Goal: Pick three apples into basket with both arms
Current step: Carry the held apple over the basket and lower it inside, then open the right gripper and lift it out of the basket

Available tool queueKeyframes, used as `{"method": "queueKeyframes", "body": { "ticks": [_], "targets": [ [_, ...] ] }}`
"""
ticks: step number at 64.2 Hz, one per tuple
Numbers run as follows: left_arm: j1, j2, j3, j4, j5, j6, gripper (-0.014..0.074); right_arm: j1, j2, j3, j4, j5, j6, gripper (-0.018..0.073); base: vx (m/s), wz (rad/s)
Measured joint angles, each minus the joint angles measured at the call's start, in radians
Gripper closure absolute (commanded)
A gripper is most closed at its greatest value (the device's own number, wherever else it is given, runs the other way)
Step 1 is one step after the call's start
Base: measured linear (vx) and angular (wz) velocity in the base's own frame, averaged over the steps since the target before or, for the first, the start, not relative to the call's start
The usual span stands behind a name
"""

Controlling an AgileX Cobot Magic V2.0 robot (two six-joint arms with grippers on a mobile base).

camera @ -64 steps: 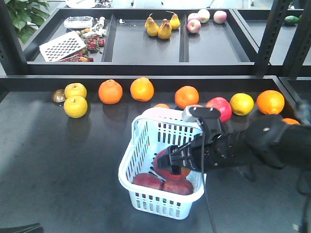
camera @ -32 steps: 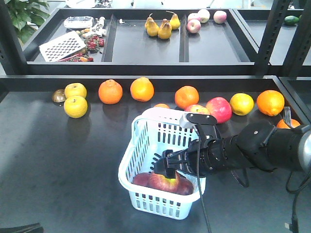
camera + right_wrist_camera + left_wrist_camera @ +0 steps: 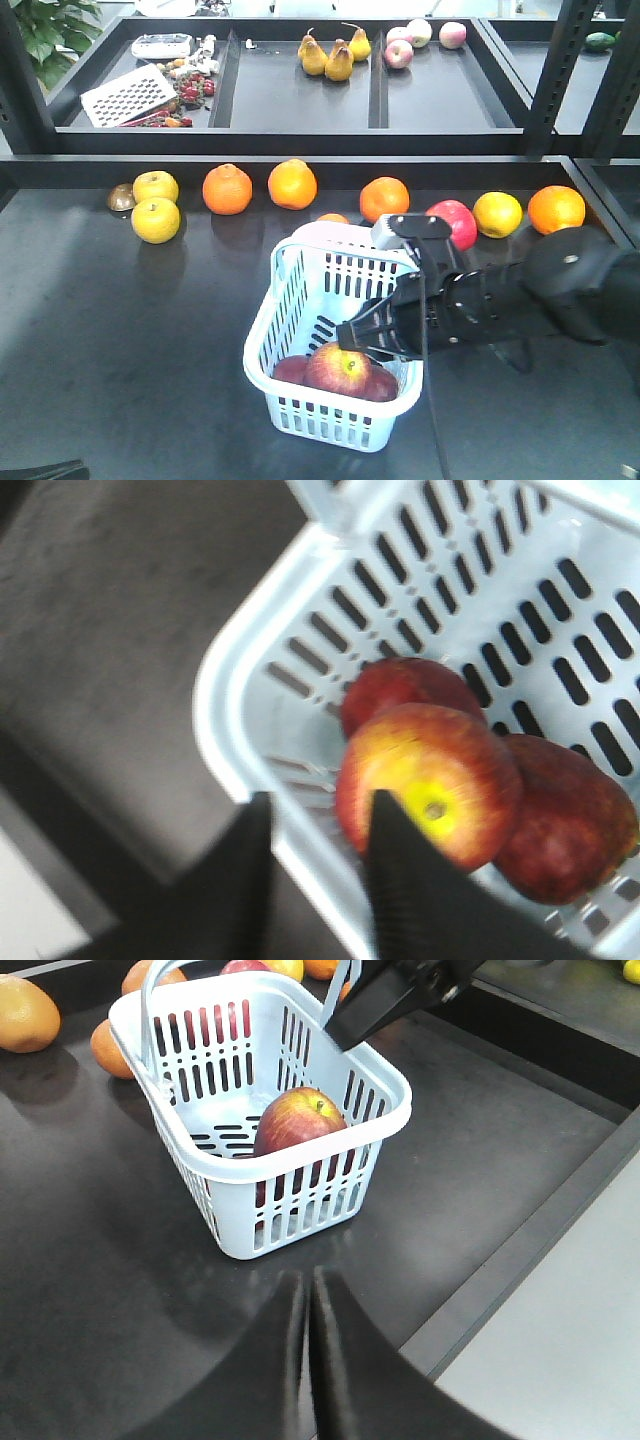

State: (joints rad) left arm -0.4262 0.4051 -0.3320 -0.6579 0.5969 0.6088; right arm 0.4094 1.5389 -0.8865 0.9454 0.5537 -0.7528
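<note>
Resting in basket [image 3: 275, 300] — three apples [image 3: 338, 368]; right hand [image 3: 352, 337] below rim, closing, empty; left hand [image 3: 308, 1305] closed

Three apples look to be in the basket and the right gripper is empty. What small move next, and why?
Probably lift the right gripper straight up and clear of the basket. Three apples lie inside, the top one resting on the other two, and the closing gripper holds nothing, so only retreating remains.

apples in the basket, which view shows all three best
The right wrist view: it looks down on all three apples, one resting atop two. The front view shows the top apple with the others peeking out. The left wrist view shows one apple clearly behind the basket wall.
</note>
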Motion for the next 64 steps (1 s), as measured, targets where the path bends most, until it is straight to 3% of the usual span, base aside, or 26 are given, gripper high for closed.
{"method": "queueKeyframes", "body": {
  "ticks": [19,34,52,64],
  "targets": [
    [0.0,0.0,0.0,0.0,0.0,0.0,0.0603,0.0,-0.173,0.0,-0.144,0.173,0.009,0.0564,0.0,0.0],
    [0.0,0.0,0.0,0.0,0.0,0.0,0.0603,0.0,-0.407,0.004,-0.286,0.279,0.088,0.0564,0.0,0.0],
    [0.0,0.0,0.0,0.0,0.0,0.0,0.0603,0.0,-0.806,0.275,-0.463,0.18,0.224,0.0564,0.0,0.0],
    [0.0,0.0,0.0,0.0,0.0,0.0,0.0603,0.0,-1.038,0.477,-0.633,0.068,0.407,0.0564,0.0,0.0]
  ]
}}
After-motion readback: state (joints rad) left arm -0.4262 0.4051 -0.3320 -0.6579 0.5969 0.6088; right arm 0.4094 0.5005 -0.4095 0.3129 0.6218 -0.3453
